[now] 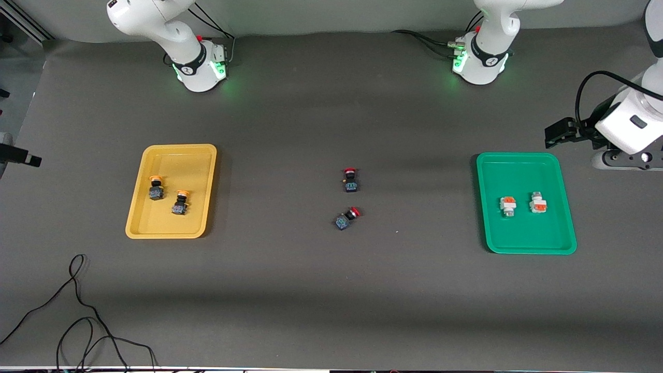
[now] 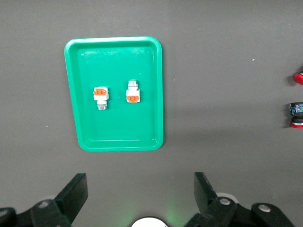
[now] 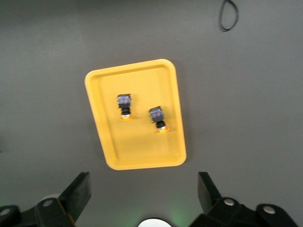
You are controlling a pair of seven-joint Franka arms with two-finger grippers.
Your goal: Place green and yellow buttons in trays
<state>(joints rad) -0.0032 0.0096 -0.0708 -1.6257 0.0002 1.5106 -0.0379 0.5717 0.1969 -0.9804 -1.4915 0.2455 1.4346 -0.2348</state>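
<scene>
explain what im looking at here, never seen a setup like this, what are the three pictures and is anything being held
Two robot arms share a grey table. One picture looks down from across the table; the other two come from cameras on each arm's wrist. The left gripper hangs open above the green tray, which holds two white-and-orange buttons. The right gripper hangs open above the yellow tray, which holds two yellow-capped buttons. Two red-capped switches lie mid-table. Nothing is held.
</scene>
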